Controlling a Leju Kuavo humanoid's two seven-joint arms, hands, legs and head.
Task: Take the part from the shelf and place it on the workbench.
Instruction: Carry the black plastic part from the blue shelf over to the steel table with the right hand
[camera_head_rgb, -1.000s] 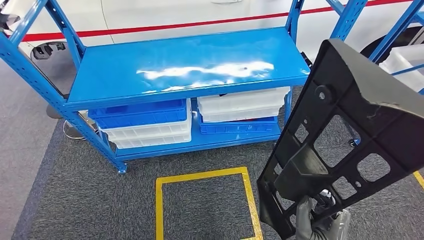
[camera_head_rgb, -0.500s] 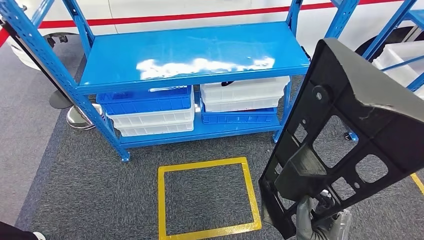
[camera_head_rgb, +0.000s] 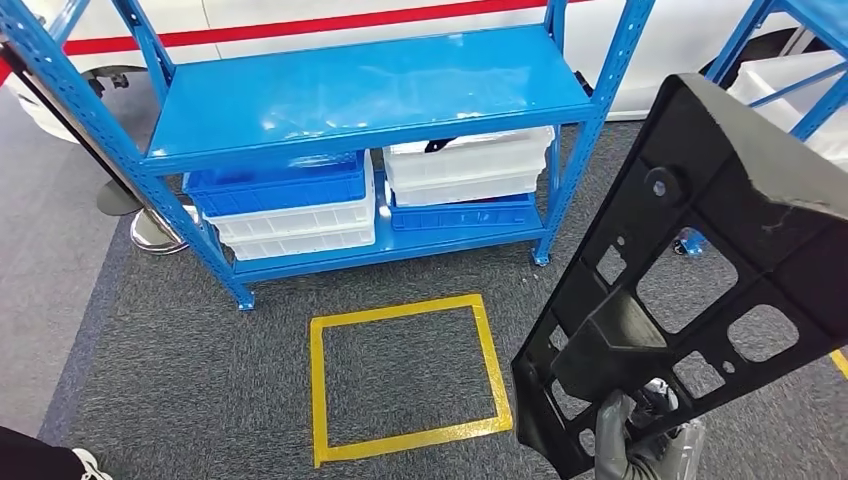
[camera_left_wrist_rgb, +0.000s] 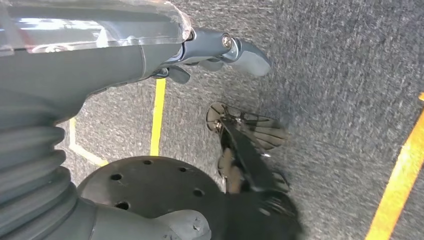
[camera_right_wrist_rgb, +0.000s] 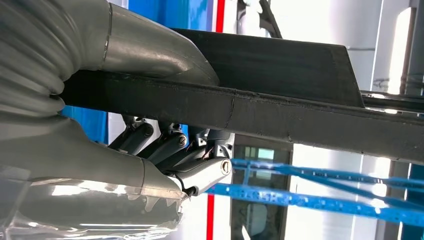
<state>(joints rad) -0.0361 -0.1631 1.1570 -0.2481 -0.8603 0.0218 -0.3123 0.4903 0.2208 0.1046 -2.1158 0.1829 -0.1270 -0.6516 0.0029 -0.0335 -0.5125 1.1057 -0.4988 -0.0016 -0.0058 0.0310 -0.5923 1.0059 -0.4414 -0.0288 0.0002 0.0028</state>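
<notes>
Right hand (camera_head_rgb: 640, 450) gripping black part (camera_head_rgb: 700, 270) by its lower edge, fingers (camera_right_wrist_rgb: 165, 145) curled around it, part upright — tilted above carpet, right of blue shelf (camera_head_rgb: 370, 90), left hand (camera_left_wrist_rgb: 210, 50) empty, fingers apart

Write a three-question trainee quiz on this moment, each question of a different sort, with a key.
1. True or false: the right hand holds the black part by its lower end.
2. What is marked on the carpet in front of the blue shelf? A) a red circle B) a yellow square C) a white arrow
3. Fill in: the lower level of the shelf holds stacked blue and ____ bins.

Key: 1 true; 2 B; 3 white.
</notes>
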